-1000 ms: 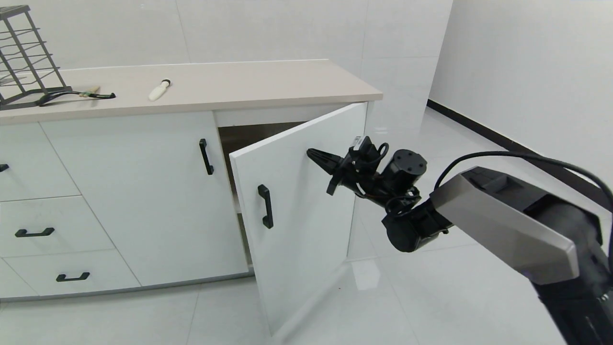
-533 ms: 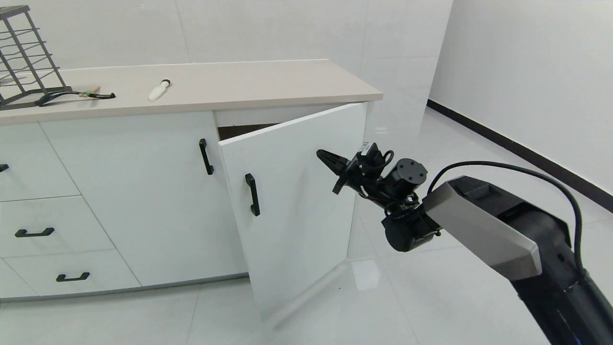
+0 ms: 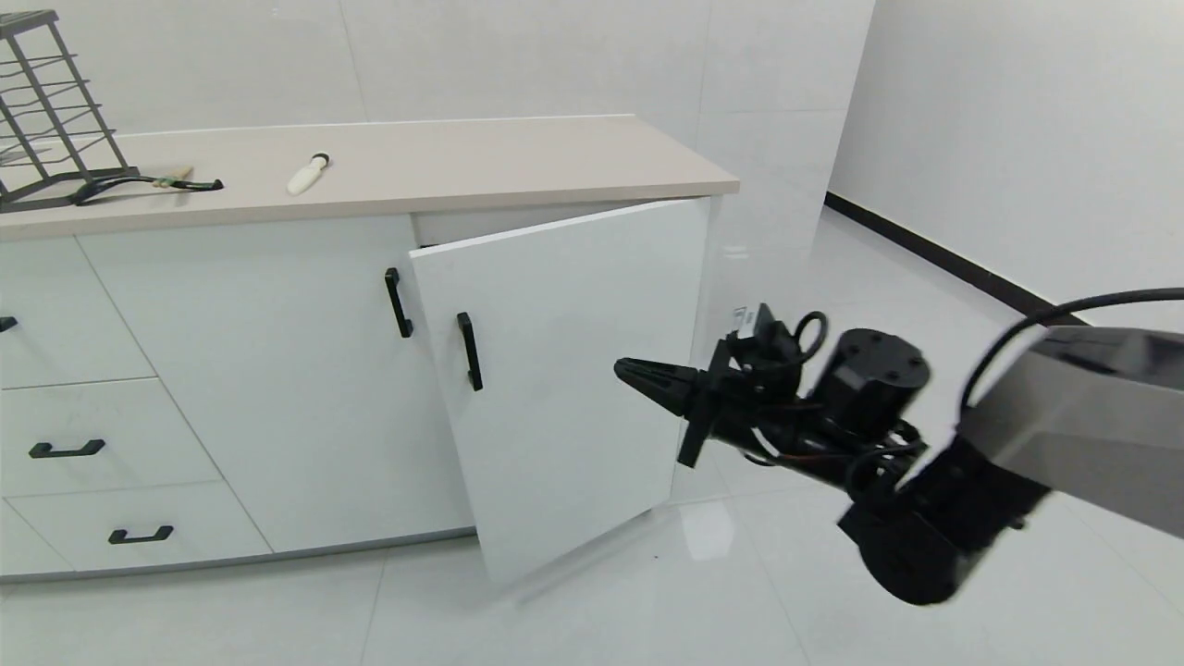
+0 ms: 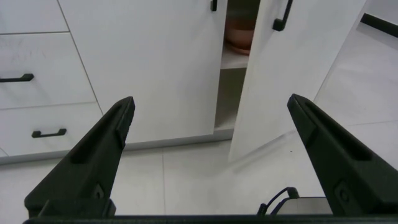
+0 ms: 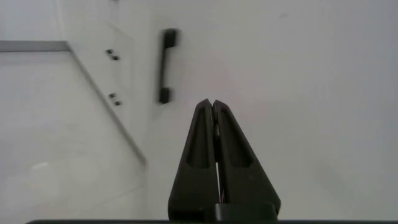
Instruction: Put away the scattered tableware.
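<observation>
A white cabinet (image 3: 277, 370) is faced by both arms, and its beige countertop (image 3: 462, 162) is seen above and to the left of the right gripper (image 3: 631, 371). The right-hand door (image 3: 573, 370) is held only slightly ajar, and the right gripper's tip is drawn back from its outer face, clear of it. That gripper's fingers are pressed together and nothing is held between them. A dark wire rack (image 3: 109, 173) is stood on the countertop, far to the left of and above that gripper. The left gripper (image 4: 211, 102) is spread wide with nothing in it, and is aimed low at the cabinet front and the door gap. Beyond it, through the gap, a brown bowl (image 4: 239, 37) is seen on an inner shelf (image 4: 233, 60). A black utensil (image 3: 148, 182) is laid beside the rack, and a white-handled utensil (image 3: 308, 173) is left to its right, both well apart from the right gripper. The door's black handle (image 3: 469, 351) is found just left of that gripper's tip.
</observation>
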Motion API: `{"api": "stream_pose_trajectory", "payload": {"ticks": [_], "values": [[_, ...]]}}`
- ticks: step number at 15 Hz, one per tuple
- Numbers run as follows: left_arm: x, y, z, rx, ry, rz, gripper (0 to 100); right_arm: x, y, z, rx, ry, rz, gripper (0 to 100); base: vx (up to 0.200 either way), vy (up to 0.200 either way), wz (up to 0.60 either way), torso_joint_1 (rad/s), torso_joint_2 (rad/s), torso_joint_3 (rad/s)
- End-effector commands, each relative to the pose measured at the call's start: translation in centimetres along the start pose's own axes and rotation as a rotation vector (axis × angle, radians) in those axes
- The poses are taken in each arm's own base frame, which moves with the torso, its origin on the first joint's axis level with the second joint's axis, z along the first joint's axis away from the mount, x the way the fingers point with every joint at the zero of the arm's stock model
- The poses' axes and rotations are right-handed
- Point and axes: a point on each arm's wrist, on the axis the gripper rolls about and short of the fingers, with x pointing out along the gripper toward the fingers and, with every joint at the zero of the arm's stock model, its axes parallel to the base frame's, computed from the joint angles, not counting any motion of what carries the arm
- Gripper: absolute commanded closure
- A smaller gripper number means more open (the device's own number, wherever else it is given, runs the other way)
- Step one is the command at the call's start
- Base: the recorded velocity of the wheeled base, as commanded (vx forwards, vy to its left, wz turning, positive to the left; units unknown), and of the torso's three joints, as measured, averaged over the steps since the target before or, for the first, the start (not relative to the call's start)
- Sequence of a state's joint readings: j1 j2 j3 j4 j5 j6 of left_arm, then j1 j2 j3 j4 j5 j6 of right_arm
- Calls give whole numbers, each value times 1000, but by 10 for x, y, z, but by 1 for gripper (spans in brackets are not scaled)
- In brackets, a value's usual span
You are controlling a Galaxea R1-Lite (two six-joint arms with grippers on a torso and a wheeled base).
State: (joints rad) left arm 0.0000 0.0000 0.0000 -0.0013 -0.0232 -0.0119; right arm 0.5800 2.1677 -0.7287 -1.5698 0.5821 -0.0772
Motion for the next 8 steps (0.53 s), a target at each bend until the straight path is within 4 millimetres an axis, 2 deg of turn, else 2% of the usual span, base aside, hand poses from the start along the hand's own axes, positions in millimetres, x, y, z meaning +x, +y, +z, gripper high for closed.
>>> {"api": "stream_pose_trajectory", "payload": {"ticks": [1,2,3,4,6,8], "values": [[0,0,0,0,0,0,0,-113,87,102,-40,-109,28,100,0,0,0,0,0,0],[0,0,0,0,0,0,0,-155,91,111,-66,-119,-71,100,0,0,0,0,0,0],[0,0,0,0,0,0,0,-182,95,113,-94,-122,-146,100,0,0,0,0,0,0],[0,0,0,1,0,0,0,-213,103,125,-176,-172,-230,100,0,0,0,0,0,0],[0,0,0,1,0,0,0,-255,133,148,-314,-265,-361,100,0,0,0,0,0,0],[0,0,0,3,0,0,0,-281,167,149,-381,-306,-400,100,0,0,0,0,0,0]]}}
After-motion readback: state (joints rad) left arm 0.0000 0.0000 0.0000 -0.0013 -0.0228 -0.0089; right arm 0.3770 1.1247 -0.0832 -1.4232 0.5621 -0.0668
